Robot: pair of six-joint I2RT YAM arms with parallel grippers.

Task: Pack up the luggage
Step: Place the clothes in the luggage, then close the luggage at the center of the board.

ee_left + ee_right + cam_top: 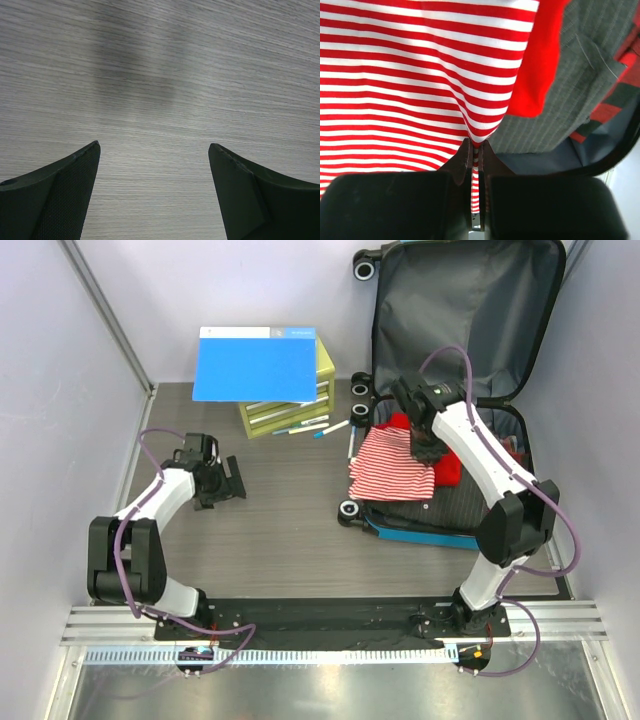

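The wood-grain desk (290, 530) carries everything. At its back right stands the luggage (470, 310), a hard-shell suitcase lying open: the lid is raised against the rear wall with its dark grey lining showing. The base lies flat on the desk with a bright-blue edge along its near side and black wheels on its left.

At the back left, a flat blue folder (255, 365) lies on top of a small yellow-green drawer box (325, 370).

Inside the luggage base, a red-and-white striped shirt (410, 75) covers the left part, reaching the rim by the wheels. A grey pinstriped garment (555, 105) lies beneath it toward the near side. A plain red garment (540, 60) sits just right of the striped shirt and touches it.

The right gripper (476, 146) is over the base, its jaws pinched together on a fold of the striped shirt, with the fabric caught between the fingers.

The left gripper (154, 147) is well apart from the luggage, low over bare desk at the left. Its jaws are spread wide with nothing between them.

A few pens (330, 427) lie on the desk between the drawer box and the luggage.
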